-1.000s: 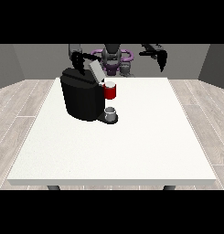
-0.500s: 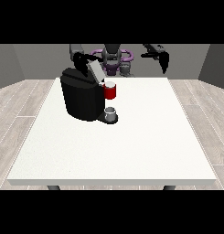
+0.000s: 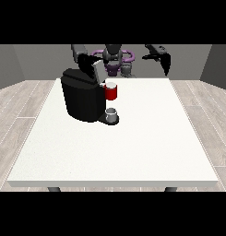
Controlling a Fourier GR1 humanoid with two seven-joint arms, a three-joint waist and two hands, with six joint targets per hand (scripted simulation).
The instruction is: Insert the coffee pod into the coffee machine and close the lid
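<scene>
The black coffee machine (image 3: 82, 99) stands on the table's far left part. Its lid (image 3: 96, 69) is raised and tilted, with the pale underside showing. A red cylinder with a pale top (image 3: 111, 91) sits at the machine's front; I cannot tell whether it is the coffee pod. Below it a small grey cup (image 3: 112, 114) stands on the machine's base. The hand at the view's left (image 3: 85, 60) is against the back of the raised lid. The hand at the view's right (image 3: 163, 57) hangs in the air above the table's far right edge, fingers straight and holding nothing.
The white table (image 3: 133, 152) stretches wide towards the camera and to the right of the machine. The robot's torso (image 3: 115, 60) stands behind the far edge. Wooden floor surrounds the table.
The hand at the view's left has shifted slightly at the lid, and the lid has tipped a little. The hand at the view's right has drifted slightly rightwards.
</scene>
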